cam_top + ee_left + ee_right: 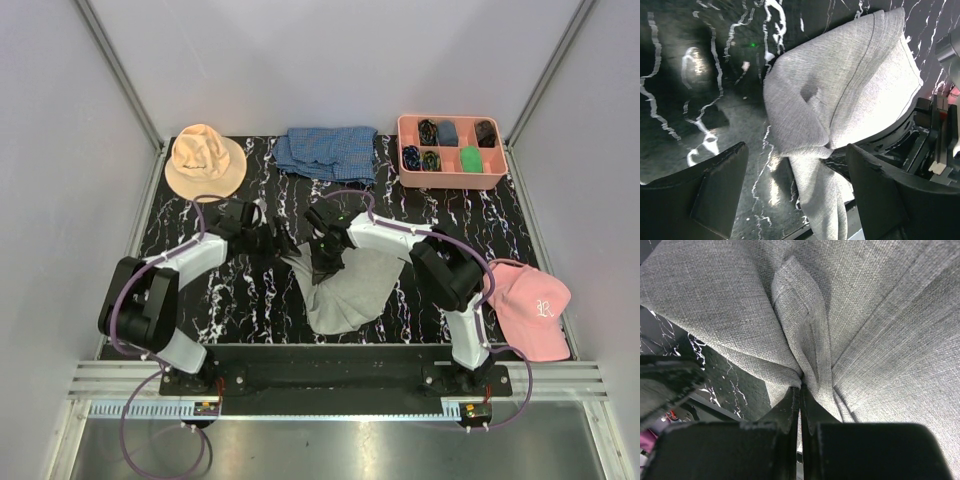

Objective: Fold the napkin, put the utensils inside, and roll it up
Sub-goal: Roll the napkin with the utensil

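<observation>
The napkin [350, 290] at frame centre tapers toward the bottom edge. The right gripper [800, 390], arm bent leftward, pinches its upper-left fold. The left gripper [277, 243] gapes beside it.

We record two arms bolted on the black base plate [330, 372]. Left arm [195, 258], right arm [395, 235]: white links, bulky black joints. Purple cables [203, 225] run up from the plate along each. Left gripper [795, 157], right gripper [800, 390]: matte black fingers [715, 190], edges scuffed pale.
</observation>
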